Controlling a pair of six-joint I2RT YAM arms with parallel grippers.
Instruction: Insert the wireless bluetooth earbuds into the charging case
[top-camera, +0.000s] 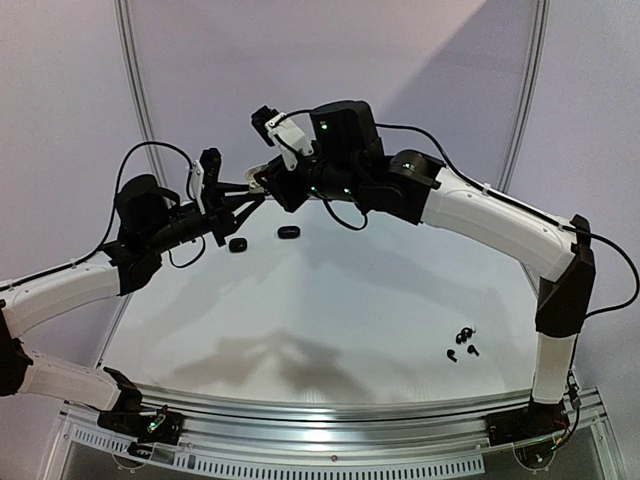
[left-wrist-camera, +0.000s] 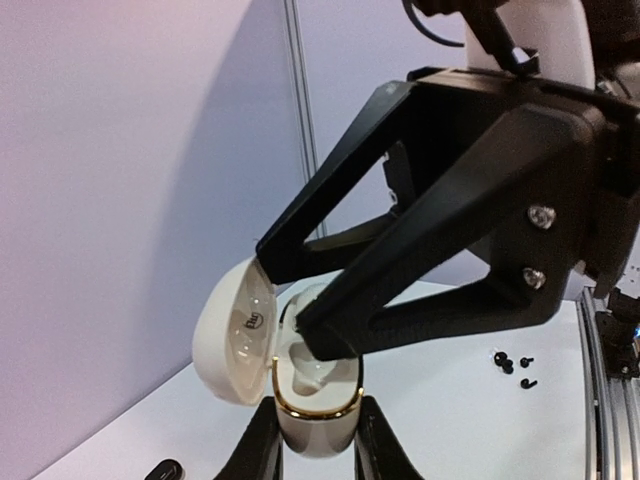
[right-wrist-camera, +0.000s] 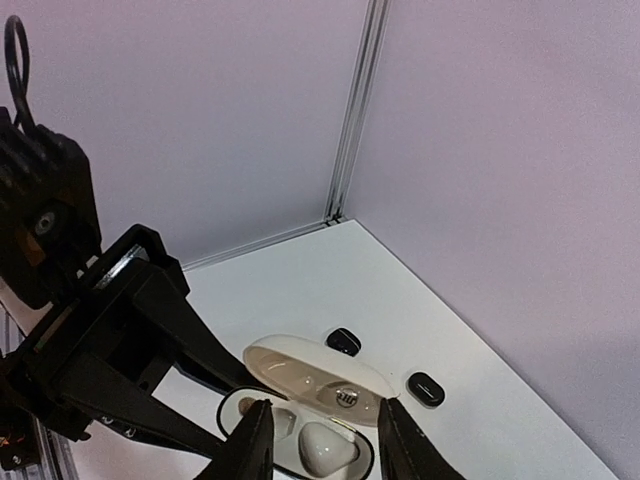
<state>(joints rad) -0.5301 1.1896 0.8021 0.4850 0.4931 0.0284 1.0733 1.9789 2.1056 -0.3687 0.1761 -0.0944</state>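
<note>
My left gripper (left-wrist-camera: 318, 435) is shut on the base of a white charging case (left-wrist-camera: 318, 405) with a gold rim, held up above the table with its lid (left-wrist-camera: 235, 330) swung open. My right gripper (right-wrist-camera: 325, 445) hangs just over the open case (right-wrist-camera: 300, 455), its two fingers apart on either side of it. A whitish earbud (right-wrist-camera: 325, 452) lies in the case's well between those fingers, with neither finger touching it. Several small black earbuds (top-camera: 462, 343) lie on the table at the near right. In the top view both grippers meet at the case (top-camera: 258, 180).
Two small black oval cases (top-camera: 238, 244) (top-camera: 288, 232) lie on the white table under the raised grippers; the right wrist view also has them (right-wrist-camera: 343, 341) (right-wrist-camera: 425, 388). Lilac walls with a metal corner post (right-wrist-camera: 350, 120) close off the back.
</note>
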